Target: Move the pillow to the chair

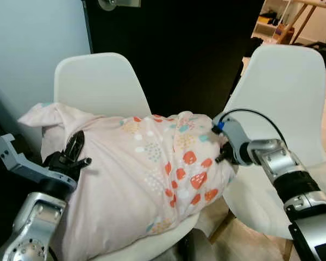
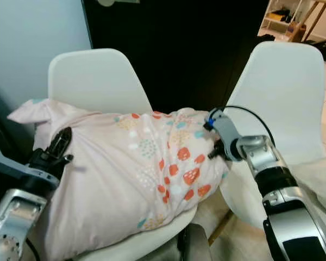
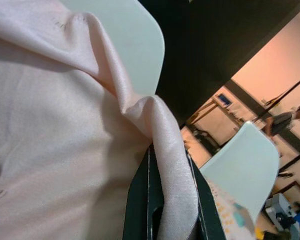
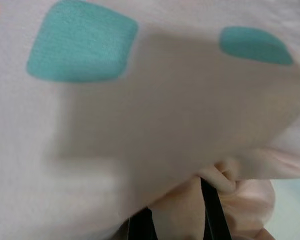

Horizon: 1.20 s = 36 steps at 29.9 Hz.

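Note:
A pale pink pillow [image 1: 146, 168] printed with red, teal and yellow shapes lies across the seat of the left white chair [image 1: 98, 81]. At the pillow's left end, my left gripper [image 1: 75, 147] is shut on a fold of the cover. The left wrist view shows that fold pinched between the black fingers [image 3: 140, 210]. My right gripper [image 1: 224, 152] is pressed into the pillow's right end. In the right wrist view, bunched pink cloth [image 4: 180, 205] sits between its fingers [image 4: 213, 210], which are shut on it.
A second white chair [image 1: 282, 92] stands to the right, close beside the first. Behind both is a dark panel [image 1: 185, 49], with a pale blue wall [image 1: 27, 43] at the left. Wooden furniture [image 1: 293, 22] stands at the far right. A person [image 3: 287, 120] stands in the far room.

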{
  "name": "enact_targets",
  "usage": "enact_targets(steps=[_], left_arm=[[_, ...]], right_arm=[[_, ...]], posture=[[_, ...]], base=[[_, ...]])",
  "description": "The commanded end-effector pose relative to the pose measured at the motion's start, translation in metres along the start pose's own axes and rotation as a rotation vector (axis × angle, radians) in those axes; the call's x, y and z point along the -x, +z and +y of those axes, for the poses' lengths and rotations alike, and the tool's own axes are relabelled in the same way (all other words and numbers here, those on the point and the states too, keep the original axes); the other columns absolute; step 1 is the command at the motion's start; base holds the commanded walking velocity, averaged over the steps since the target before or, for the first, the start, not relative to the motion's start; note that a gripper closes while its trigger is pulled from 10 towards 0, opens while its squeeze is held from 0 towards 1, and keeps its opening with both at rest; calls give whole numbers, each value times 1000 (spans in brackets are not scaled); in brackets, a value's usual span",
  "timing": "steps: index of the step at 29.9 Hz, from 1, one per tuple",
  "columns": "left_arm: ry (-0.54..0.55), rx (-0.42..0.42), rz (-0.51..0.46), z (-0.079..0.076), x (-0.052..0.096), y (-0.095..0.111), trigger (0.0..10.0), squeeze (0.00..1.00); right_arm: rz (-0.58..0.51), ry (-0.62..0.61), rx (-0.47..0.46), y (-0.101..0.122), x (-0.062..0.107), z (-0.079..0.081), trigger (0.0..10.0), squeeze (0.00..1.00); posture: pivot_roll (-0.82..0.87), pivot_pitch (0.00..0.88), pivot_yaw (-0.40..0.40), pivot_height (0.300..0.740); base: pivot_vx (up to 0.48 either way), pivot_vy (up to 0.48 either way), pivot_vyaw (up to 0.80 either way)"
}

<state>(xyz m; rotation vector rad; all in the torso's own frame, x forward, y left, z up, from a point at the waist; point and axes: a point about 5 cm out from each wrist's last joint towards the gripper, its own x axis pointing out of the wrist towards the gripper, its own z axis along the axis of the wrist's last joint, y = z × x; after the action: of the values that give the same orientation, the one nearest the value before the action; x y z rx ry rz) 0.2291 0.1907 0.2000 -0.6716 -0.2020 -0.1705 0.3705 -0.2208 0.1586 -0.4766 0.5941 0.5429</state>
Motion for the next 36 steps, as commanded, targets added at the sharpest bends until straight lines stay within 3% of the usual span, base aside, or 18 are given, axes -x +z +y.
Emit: enact_targets(steps=[1, 3, 8, 10, 14, 17, 18, 19, 20, 21, 22, 23, 24, 27, 28, 30, 34, 36], left_arm=[[-19, -20, -13, -12, 3, 4, 0, 0], [86, -81, -31, -13, 18, 7, 0, 0], [224, -133, -52, -6, 35, 10, 0, 0], [370, -155, -69, 5, 52, 10, 0, 0], [519, -184, -67, 23, 69, 7, 0, 0], [568, -213, -69, 31, 73, 9, 0, 0], [592, -267, -59, 38, 71, 10, 0, 0], [609, -310, -54, 42, 70, 12, 2392, 0], [620, -355, -49, 48, 65, 13, 10000, 0], [633, -400, -45, 53, 62, 16, 10000, 0], [633, -400, -45, 53, 62, 16, 10000, 0], [643, -432, -52, 56, 59, 18, 10000, 67], [650, -451, -58, 58, 57, 20, 10000, 1000], [680, -560, -36, 61, 52, 24, 10000, 1000], [691, -636, -22, 61, 52, 27, 10000, 1000], [697, -686, -16, 60, 52, 29, 10000, 1000], [808, -882, 13, 59, 64, 40, 10000, 1000], [808, -882, 13, 59, 64, 40, 10000, 1000]], right_arm=[[-21, -4, 33, 4, -2, 0, 10000, 0], [-61, -50, 16, 5, -4, -4, 10000, 0], [-110, -97, -5, 10, -5, -7, 10000, 0], [-138, -125, -22, 14, -6, -9, 10000, 0], [-177, -140, -24, 21, -7, -9, 10000, 0], [-201, -135, -26, 26, -10, -7, 10000, 0], [-218, -126, -34, 28, -12, -4, 10000, 0], [-230, -120, -41, 30, -13, -3, 10000, 0], [-250, -105, -73, 31, -14, -1, 10000, 0], [-263, -92, -106, 31, -15, 0, 10000, 78], [-263, -92, -106, 31, -15, 0, 10000, 78], [-270, -79, -146, 31, -16, 1, 10000, 624], [-273, -72, -171, 30, -16, 1, 10000, 1000], [-220, -68, -162, 21, -16, 0, 10000, 1000], [-190, -95, -154, 16, -14, -4, 10000, 1000], [-172, -115, -151, 12, -13, -7, 10000, 1000], [-112, -247, -157, -1, -1, -27, 10000, 1000], [-112, -247, -157, -1, -1, -27, 10000, 1000]], posture=[[5, 0, -88, 446], [14, 0, -89, 446], [38, 0, -97, 446], [43, 0, -102, 446], [53, 0, -112, 446], [53, 0, -117, 446], [54, 0, -120, 446], [50, 0, -122, 446], [45, 0, -121, 446], [45, 0, -121, 446], [45, 0, -121, 446], [32, 0, -119, 446], [31, 0, -119, 446], [25, 0, -118, 446], [24, 0, -119, 446], [24, 0, -119, 446], [28, 0, -120, 446], [28, 0, -120, 446]], base=[[0, 0, 0], [0, 0, 0], [0, 0, 0], [0, 0, 0], [0, 0, 0], [0, 0, 0], [0, 0, 0], [0, 0, 0], [0, 0, 0], [0, 0, 0], [0, 0, 0], [0, 0, 0], [0, 0, 0], [0, 0, 0], [0, 0, 0], [0, 0, 0], [0, 0, 0], [0, 0, 0]])
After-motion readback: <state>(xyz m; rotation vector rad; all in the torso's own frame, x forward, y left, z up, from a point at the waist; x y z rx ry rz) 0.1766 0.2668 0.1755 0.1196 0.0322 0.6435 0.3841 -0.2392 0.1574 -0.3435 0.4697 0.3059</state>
